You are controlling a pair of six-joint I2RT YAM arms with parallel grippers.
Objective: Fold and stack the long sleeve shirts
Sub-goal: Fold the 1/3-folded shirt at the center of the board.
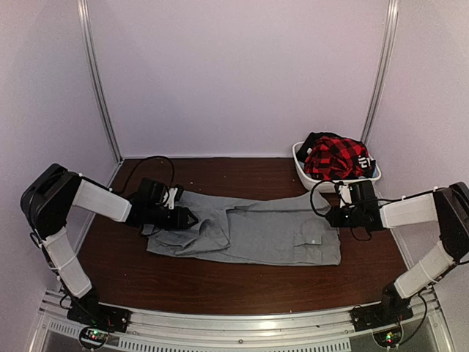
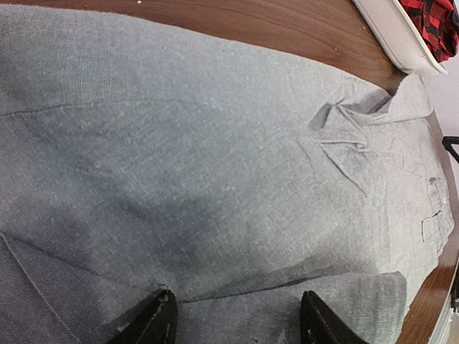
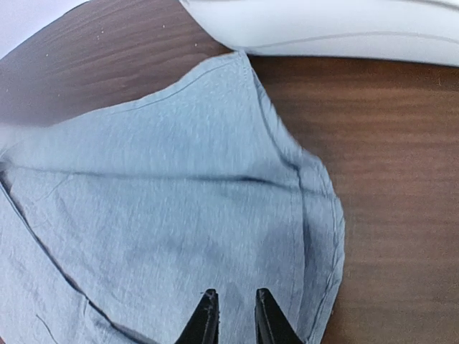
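A light-grey long sleeve shirt [image 1: 249, 231] lies spread across the middle of the brown table, with a chest pocket toward its right end. My left gripper [image 1: 189, 218] is low over the shirt's left end. In the left wrist view it [image 2: 237, 319] is open, its fingertips [image 2: 159, 315] wide apart on either side of a fold line in the cloth [image 2: 215, 143]. My right gripper [image 1: 331, 216] is at the shirt's right edge. There its jaws [image 3: 237, 315] are drawn nearly together, with the grey cloth [image 3: 179, 201] below the tips.
A white basket [image 1: 300, 165] stands at the back right, just beyond the shirt's far right corner. It holds a red-and-black plaid garment [image 1: 333, 158] and some dark cloth. Bare brown tabletop [image 1: 220, 286] runs along the near side. White walls enclose the table.
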